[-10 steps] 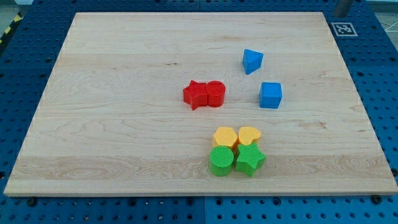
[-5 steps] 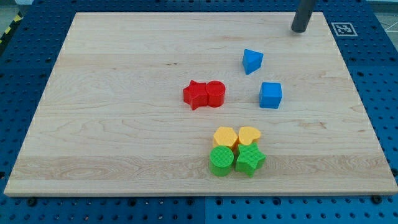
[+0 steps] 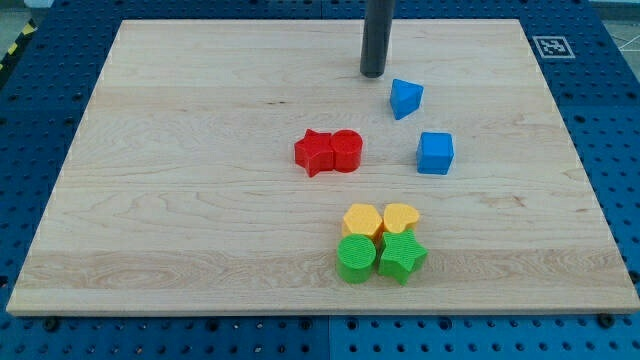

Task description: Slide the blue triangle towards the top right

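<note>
Rod: a straight dark rod comes down from the counter's top edge, a little to the view's right of its middle.
My tip (image 3: 372,73): rests on the counter near its top edge, just up and to the view's left of the blue triangle, close by it with a small gap showing.
End effector: only the rod, with no jaws to spread or close; it holds nothing.
Blue triangle (image 3: 405,98): in the upper right part of the counter, well short of the top right corner.
Blue cube (image 3: 435,153): just below the blue triangle, slightly nearer the right edge, apart from it.
Red star (image 3: 315,152): near the counter's middle, touching the red cylinder (image 3: 346,150) on its right side.
Yellow hexagon (image 3: 361,219) and yellow heart (image 3: 401,217): side by side, toward the bottom edge.
Green cylinder (image 3: 356,258) and green star (image 3: 401,257): directly below the yellow pair, touching them.
Counter (image 3: 180,180): pale wooden board on a blue perforated base.
</note>
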